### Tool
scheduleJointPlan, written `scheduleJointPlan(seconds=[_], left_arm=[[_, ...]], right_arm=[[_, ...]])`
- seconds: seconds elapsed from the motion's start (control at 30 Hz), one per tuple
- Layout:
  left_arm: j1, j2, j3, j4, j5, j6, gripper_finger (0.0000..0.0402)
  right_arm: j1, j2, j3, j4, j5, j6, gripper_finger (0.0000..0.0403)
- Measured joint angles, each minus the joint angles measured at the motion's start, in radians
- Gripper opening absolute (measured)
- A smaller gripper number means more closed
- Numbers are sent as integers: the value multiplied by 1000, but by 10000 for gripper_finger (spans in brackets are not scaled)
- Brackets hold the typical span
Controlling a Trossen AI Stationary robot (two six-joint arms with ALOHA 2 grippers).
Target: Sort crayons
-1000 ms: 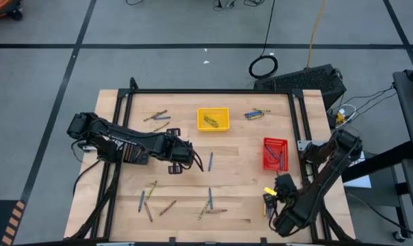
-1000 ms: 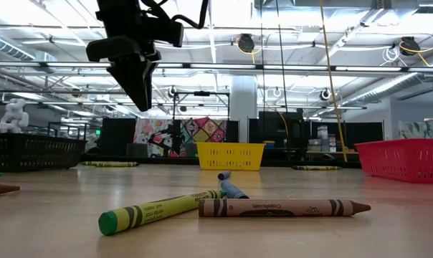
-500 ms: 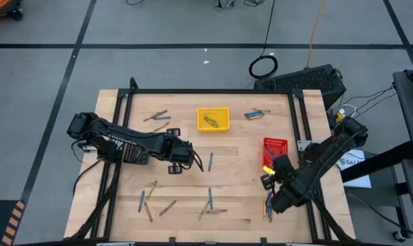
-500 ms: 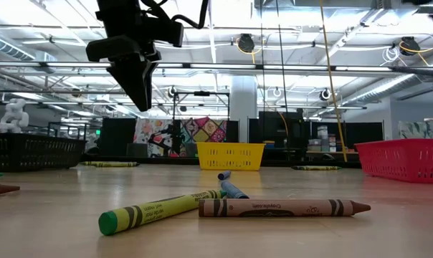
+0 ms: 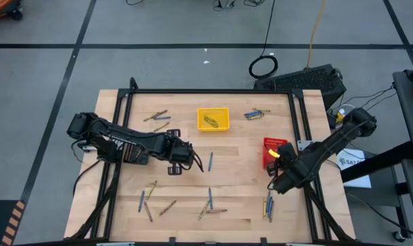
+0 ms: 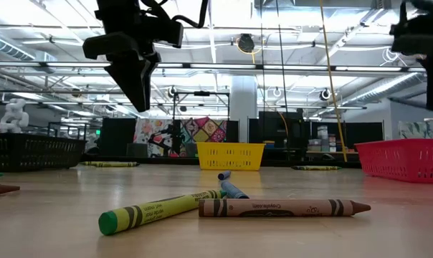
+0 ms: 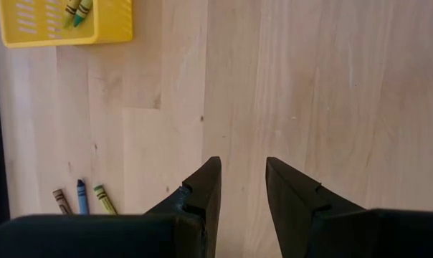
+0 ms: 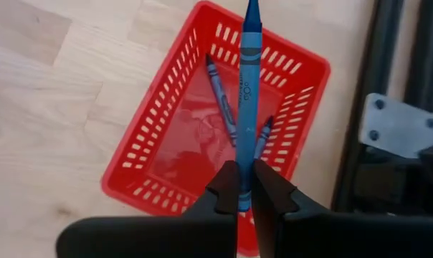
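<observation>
Right gripper [image 8: 239,188] pinches a blue crayon [image 8: 247,79] above the red basket [image 8: 164,165]. Left gripper [image 7: 243,188] hangs open over bare table [image 7: 331,86].

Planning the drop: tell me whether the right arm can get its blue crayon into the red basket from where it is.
Probably yes. The right gripper, shut on the blue crayon, hangs above the red basket; its open top holds only two blue crayons and nothing covers it.

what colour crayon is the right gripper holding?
Blue. The right gripper pinches a blue crayon above the red tray; right wrist view shows it best.
</observation>
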Motion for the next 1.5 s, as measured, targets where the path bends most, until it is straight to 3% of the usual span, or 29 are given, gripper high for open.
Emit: scheduleJointPlan(seconds=[0.27, 0.83, 1.5], left_arm=[[0, 0, 0, 0, 0, 0, 102], [0, 0, 0, 1, 0, 0, 102], [0, 0, 0, 1, 0, 0, 102]], right_arm=[[-53, -84, -132, 167, 0, -70, 0], [-149, -84, -134, 209, -6, -234, 0], [-242, -84, -134, 263, -136, -406, 0]])
